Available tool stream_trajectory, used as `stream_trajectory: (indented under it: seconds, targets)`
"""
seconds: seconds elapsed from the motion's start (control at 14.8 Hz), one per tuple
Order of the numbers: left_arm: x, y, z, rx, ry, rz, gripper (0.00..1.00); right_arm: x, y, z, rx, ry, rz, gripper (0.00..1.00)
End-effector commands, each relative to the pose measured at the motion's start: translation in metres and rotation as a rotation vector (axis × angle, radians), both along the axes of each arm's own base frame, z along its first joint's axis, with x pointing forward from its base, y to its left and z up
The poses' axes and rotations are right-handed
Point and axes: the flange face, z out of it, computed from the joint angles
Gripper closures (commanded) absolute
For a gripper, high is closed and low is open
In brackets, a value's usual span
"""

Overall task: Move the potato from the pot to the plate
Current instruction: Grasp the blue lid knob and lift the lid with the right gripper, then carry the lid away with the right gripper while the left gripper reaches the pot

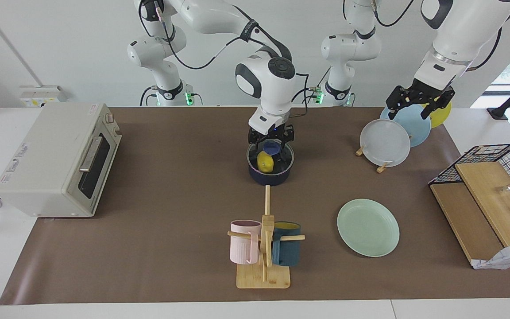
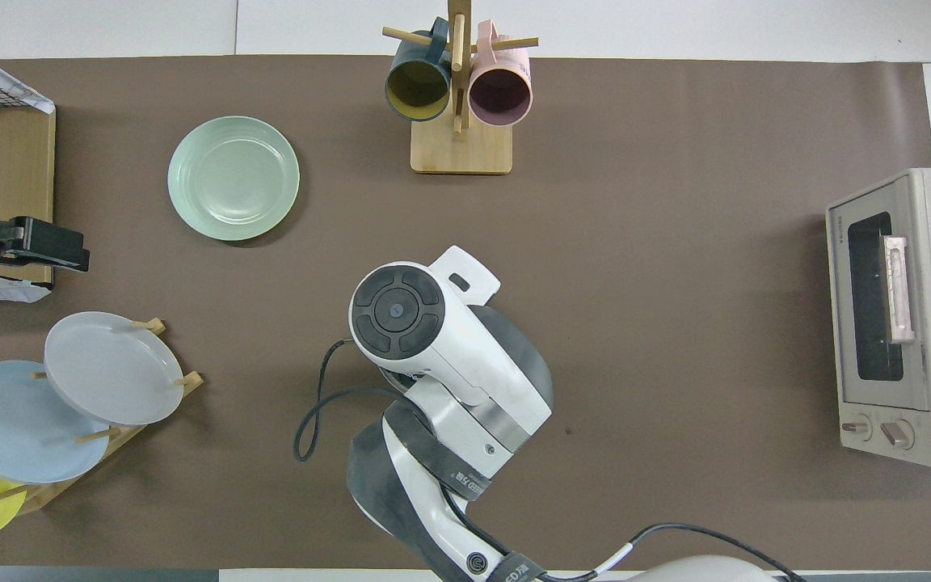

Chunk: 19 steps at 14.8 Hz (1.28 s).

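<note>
The navy-blue pot (image 1: 269,176) stands mid-table, closer to the robots than the mug rack. The yellow potato (image 1: 265,162) lies inside it, beside a blue knob-like piece (image 1: 272,147) at the pot's top. My right gripper (image 1: 271,136) is low over the pot's robot-side rim, fingers open on either side of that blue piece. In the overhead view the right arm (image 2: 433,339) hides the pot and potato. The mint-green plate (image 1: 368,227) (image 2: 233,178) lies empty toward the left arm's end. My left gripper (image 1: 415,104) (image 2: 25,242) waits open near the plate rack.
A rack with grey (image 1: 384,142), light blue and yellow plates stands near the left arm. A wooden mug rack (image 1: 264,248) holds a pink and a dark blue mug. A toaster oven (image 1: 58,159) sits at the right arm's end. A wire basket and boards (image 1: 485,186) sit at the left arm's end.
</note>
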Motion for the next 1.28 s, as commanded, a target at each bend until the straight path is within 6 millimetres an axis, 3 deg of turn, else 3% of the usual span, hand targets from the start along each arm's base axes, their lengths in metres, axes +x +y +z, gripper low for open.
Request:
stream_trajectory:
  seconds: [0.0, 0.13, 0.27, 0.47, 0.67, 0.88, 1.21]
  targets:
    - [-0.007, 0.001, 0.001, 0.018, 0.005, 0.004, 0.0, -0.007, -0.005, 0.002, 0.0, -0.018, -0.017, 0.0]
    - [-0.006, 0.001, 0.002, 0.016, -0.002, 0.003, 0.0, -0.008, -0.005, 0.002, -0.001, -0.017, -0.016, 0.03]
    - [-0.006, 0.001, 0.002, 0.017, -0.004, 0.003, 0.0, -0.007, -0.005, 0.002, 0.003, -0.022, -0.013, 0.19]
    - [-0.006, -0.002, 0.001, 0.017, -0.004, 0.0, 0.0, -0.006, -0.003, 0.003, 0.016, -0.035, -0.015, 0.27]
    - [-0.006, -0.002, 0.001, 0.017, -0.005, 0.0, 0.0, -0.006, -0.003, 0.002, 0.017, -0.034, -0.016, 0.47]
    - [-0.005, -0.003, 0.001, 0.017, -0.008, -0.001, 0.0, -0.005, 0.0, 0.007, 0.017, -0.036, -0.013, 0.49]
    - [-0.005, -0.003, 0.002, 0.015, -0.013, -0.001, 0.0, 0.002, 0.003, 0.046, 0.014, -0.051, 0.001, 0.49]
